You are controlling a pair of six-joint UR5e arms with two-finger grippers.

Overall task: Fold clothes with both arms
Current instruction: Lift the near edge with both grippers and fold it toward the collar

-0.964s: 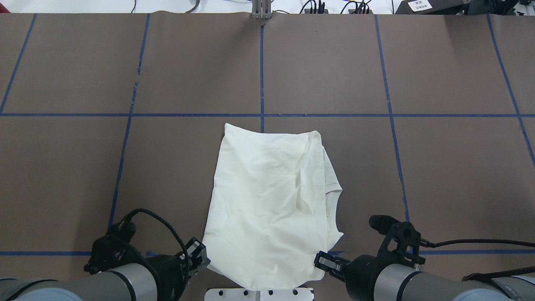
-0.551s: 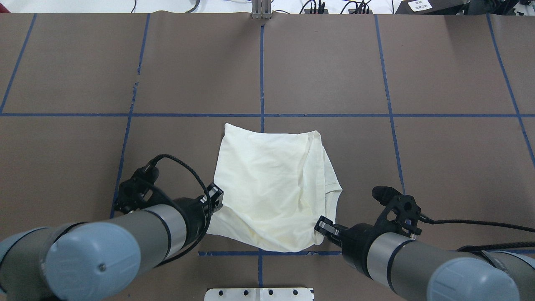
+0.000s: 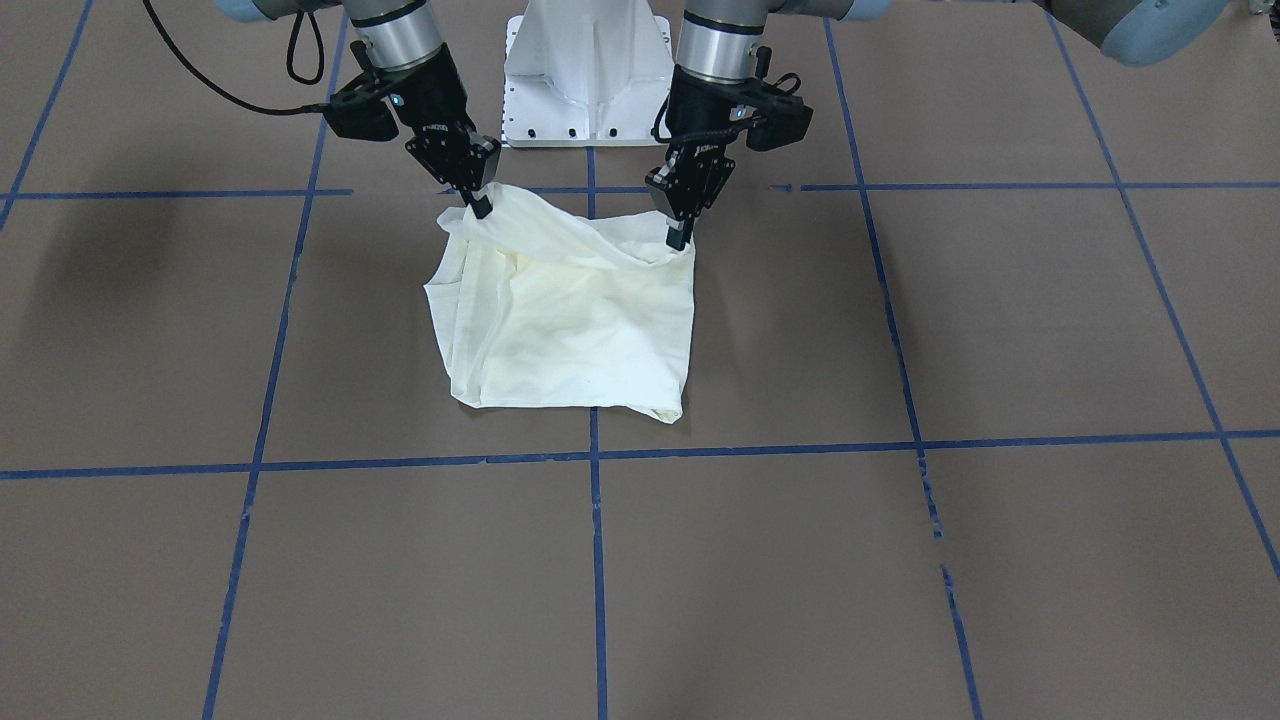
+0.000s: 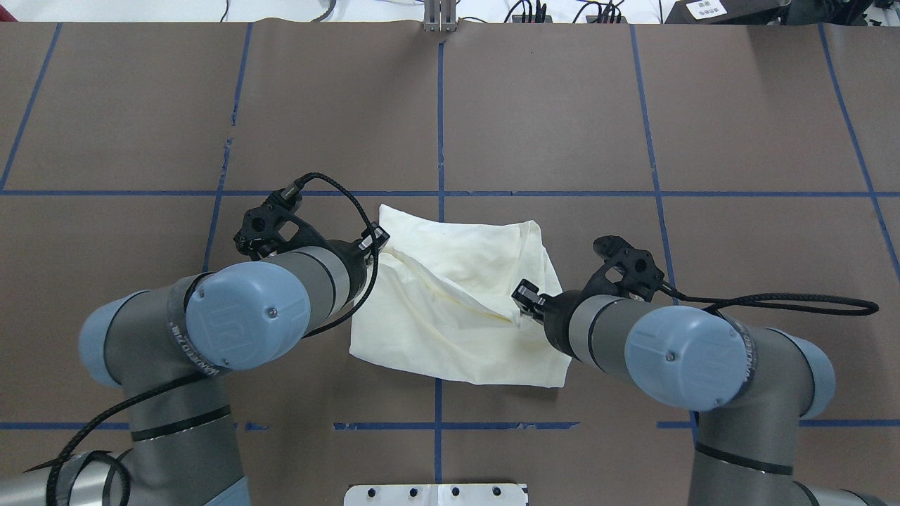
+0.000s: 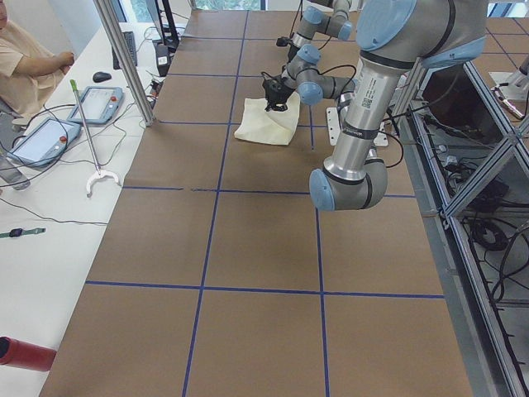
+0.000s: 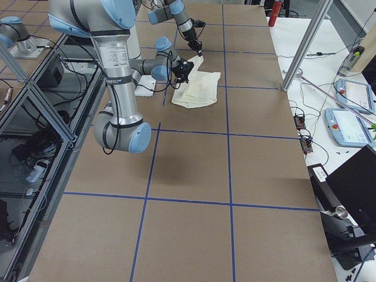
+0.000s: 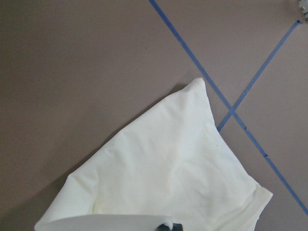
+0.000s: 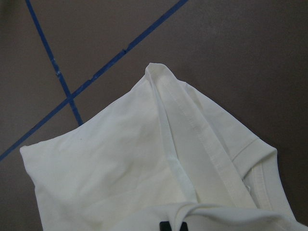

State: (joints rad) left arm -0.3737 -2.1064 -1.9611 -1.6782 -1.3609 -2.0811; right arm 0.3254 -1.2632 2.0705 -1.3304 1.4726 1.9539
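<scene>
Currently the left black two-finger gripper (image 4: 378,237) is clamped on one raised corner of the cream-white folded T-shirt (image 4: 450,309), which lies mid brown tabletop (image 4: 562,126). The right black gripper (image 4: 524,289) pinches the other corner. Risk: uneven travel or a slipping thin pinch would skew the fold.

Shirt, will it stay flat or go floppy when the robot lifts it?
Probably floppy: the shirt sags between the left gripper and right gripper. Likely light, since pinched corners alone carry the raised edge. It probably won't roll; the rest lies flat.
</scene>
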